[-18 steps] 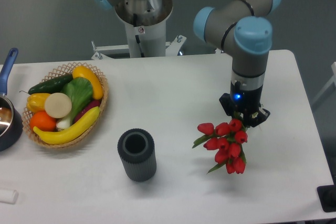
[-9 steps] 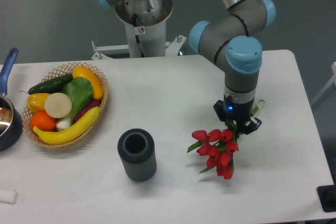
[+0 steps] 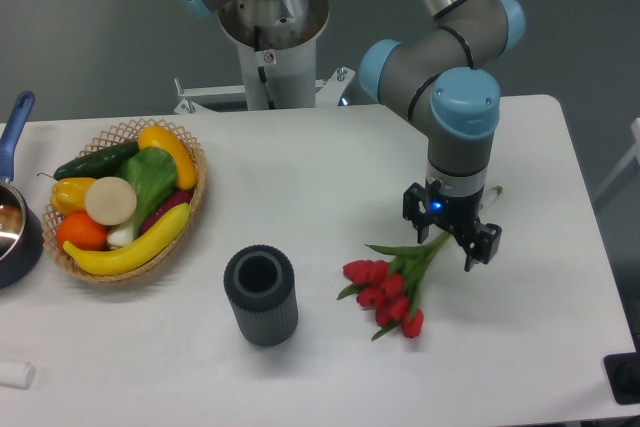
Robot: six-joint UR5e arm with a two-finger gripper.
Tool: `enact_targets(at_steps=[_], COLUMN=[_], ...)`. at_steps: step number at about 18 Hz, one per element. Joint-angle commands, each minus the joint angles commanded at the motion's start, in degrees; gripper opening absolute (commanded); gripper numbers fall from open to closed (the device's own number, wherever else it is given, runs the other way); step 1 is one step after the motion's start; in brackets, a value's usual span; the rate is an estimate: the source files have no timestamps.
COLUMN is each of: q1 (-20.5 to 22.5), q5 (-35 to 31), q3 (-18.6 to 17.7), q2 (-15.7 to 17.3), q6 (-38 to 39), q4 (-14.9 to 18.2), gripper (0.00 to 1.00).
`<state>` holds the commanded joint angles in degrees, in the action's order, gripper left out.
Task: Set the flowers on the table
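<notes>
I find the flowers [image 3: 390, 290] lying on the table [image 3: 330, 177] just right of the vase [image 3: 261, 295], gripper [image 3: 450, 237] jaws apart above the stems, so only withdrawal appears left.

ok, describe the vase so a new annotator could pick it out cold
Start at the white table and find the wicker basket of fruit and vegetables on its left side. Just right of the basket and nearer the front edge stands the vase, upright, with the red flowers lying to its right. It is the only dark, ribbed cylinder, open-topped and empty.
</notes>
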<state>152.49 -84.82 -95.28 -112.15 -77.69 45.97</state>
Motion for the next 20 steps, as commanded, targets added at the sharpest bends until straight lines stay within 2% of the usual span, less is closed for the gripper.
enact_targets(at_steps=[3,7,9,11,15,20], q1=[1.4,3.2,4.4,6.4,10.2,10.5], q5=[-0.1,0.0,0.2,1.5,4.6,4.7], q3=[2.8,8.3,9.9,10.0,10.0,10.0], q2=[1.6,1.7,1.9,3.8,5.3,5.5], q6=[-0.6,-10.5,-15.4,-19.8,-25.4,-27.6], q4=[3.1,13.6,16.9,19.0,22.8,22.9], gripper=[1.00,1.00,1.00,1.00,1.00,1.00])
